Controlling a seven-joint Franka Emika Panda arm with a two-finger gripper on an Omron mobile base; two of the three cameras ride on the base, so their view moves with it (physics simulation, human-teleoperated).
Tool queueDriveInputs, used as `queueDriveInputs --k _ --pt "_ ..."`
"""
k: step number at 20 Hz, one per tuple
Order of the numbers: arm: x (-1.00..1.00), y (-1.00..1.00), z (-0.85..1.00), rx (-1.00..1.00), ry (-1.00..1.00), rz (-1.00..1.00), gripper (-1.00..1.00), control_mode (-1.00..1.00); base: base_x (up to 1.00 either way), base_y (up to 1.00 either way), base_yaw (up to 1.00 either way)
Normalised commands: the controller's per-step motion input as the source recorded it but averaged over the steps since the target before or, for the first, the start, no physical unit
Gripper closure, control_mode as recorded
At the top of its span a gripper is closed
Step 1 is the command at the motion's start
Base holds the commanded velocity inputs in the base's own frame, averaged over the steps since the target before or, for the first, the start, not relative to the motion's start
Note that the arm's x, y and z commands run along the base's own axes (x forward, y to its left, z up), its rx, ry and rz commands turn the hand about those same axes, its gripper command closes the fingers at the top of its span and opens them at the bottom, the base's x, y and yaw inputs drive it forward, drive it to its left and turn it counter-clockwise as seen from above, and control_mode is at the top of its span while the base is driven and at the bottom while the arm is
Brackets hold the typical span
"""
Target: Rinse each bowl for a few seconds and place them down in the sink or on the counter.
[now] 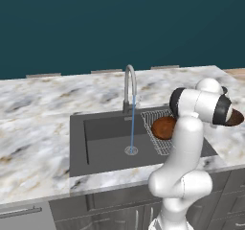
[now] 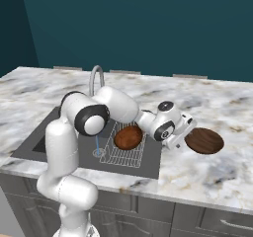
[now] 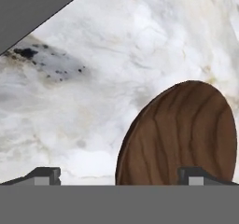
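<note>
One dark brown bowl [image 2: 204,140] rests on the marble counter [image 2: 222,102] just right of the sink [image 2: 34,142]. My gripper [image 2: 179,138] hovers at its left rim, open. In the hand view the bowl [image 3: 179,134] stretches from between the widely spread fingertips [image 3: 44,175] past the right one, and the gripper [image 3: 120,176] holds nothing. The second bowl [image 2: 128,137] lies in the wire rack [image 2: 123,154] inside the sink. From the left base view this bowl [image 1: 163,127] sits in the rack, and the counter bowl [image 1: 235,118] peeks out behind my arm.
Water runs from the curved silver faucet [image 1: 129,80] in a thin stream [image 1: 132,123] down to the drain in the sink [image 1: 103,128]. Counter [image 1: 38,109] extends wide on the left and behind. Grey cabinets stand below the front edge.
</note>
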Motion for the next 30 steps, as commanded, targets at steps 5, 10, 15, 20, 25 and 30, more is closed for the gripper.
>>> queueDriveInputs --k 5,10,15,20,25,30 --pt "0.15 -0.12 -0.19 0.03 0.00 0.00 -1.00 -1.00 0.00 0.00 0.00" --pt "0.11 -0.13 -0.19 0.03 0.00 0.00 -1.00 -1.00 0.00 0.00 0.00" --pt "0.10 -0.12 -0.18 0.04 0.00 0.00 -1.00 -1.00 0.00 0.00 0.00" --pt "0.14 -0.07 -0.19 0.05 0.00 0.00 1.00 -1.00 0.00 0.00 0.00" --pt "0.17 -0.02 -0.13 0.03 0.00 0.00 1.00 -1.00 0.00 0.00 0.00" --pt "0.07 -0.04 -0.03 0.01 0.00 0.00 1.00 -1.00 0.00 0.00 0.00"
